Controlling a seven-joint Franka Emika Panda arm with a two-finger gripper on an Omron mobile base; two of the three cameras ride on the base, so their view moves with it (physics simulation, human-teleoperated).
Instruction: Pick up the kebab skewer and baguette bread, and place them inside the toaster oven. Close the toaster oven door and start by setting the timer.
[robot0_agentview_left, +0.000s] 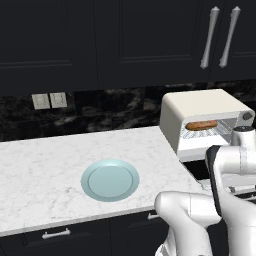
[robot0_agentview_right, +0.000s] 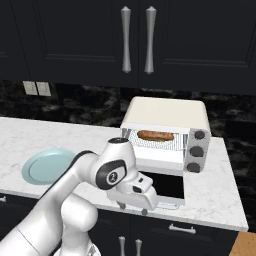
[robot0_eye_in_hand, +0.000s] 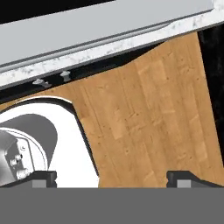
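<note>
The cream-white toaster oven (robot0_agentview_left: 200, 107) (robot0_agentview_right: 165, 117) stands at the right end of the counter. The toaster oven door (robot0_agentview_right: 167, 186) hangs folded down, flat over the counter's front edge. Inside, the golden-brown baguette bread (robot0_agentview_left: 201, 125) (robot0_agentview_right: 155, 135) lies on the wire rack. The kebab skewer is hidden from view. My gripper (robot0_agentview_right: 132, 209) (robot0_eye_in_hand: 111, 177) hangs open and empty just in front of the lowered door, pointing down past the counter edge (robot0_eye_in_hand: 131, 41) at the wooden floor (robot0_eye_in_hand: 148, 122).
A pale blue plate (robot0_agentview_left: 110, 181) (robot0_agentview_right: 47, 165) lies bare on the white marble counter (robot0_agentview_left: 45, 165), left of the oven. Grey knobs (robot0_agentview_right: 199, 143) line the oven's right side. Dark cabinets hang above, and drawers with handles (robot0_agentview_right: 181, 229) run below.
</note>
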